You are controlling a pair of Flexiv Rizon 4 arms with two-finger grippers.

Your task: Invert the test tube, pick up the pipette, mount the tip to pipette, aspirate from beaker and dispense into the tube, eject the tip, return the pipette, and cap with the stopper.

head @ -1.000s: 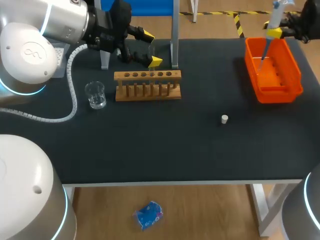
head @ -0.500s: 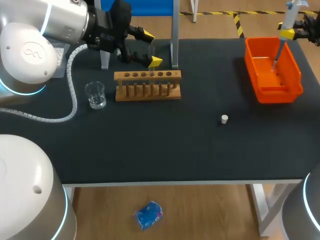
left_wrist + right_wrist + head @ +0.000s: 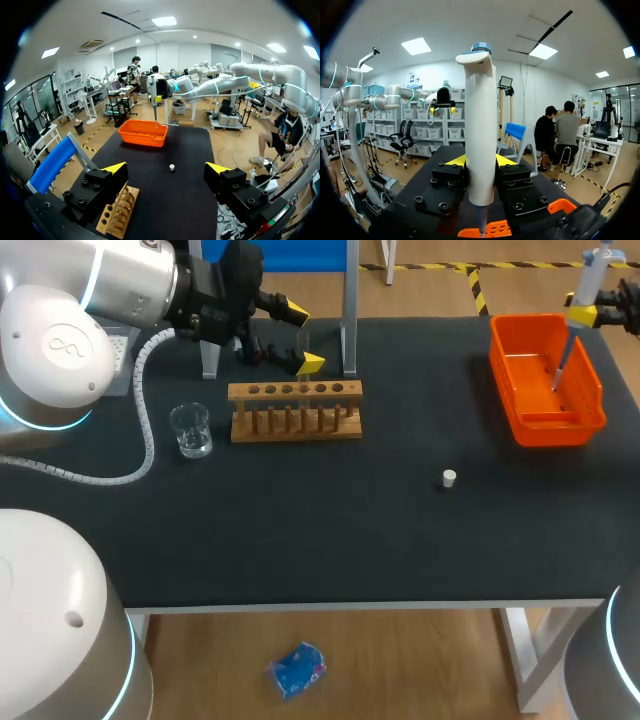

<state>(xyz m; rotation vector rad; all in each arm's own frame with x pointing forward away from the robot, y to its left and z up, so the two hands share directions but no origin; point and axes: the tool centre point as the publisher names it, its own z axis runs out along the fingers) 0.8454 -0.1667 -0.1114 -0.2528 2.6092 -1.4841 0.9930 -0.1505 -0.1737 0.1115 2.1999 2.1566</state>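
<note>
The right arm (image 3: 628,302) is cut off at the head view's edge, with one yellow fingertip showing beside the pipette (image 3: 583,285). From the right wrist, the pipette's lower end runs out of sight, and the right gripper (image 3: 480,160) hides most of the bin (image 3: 560,206). The tube (image 3: 303,345) is only a faint glint above the rack (image 3: 295,410).

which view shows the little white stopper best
The head view: the stopper lies alone on the black table, nothing covering it. The left wrist view shows it small and distant. The right wrist view does not show it.
</note>
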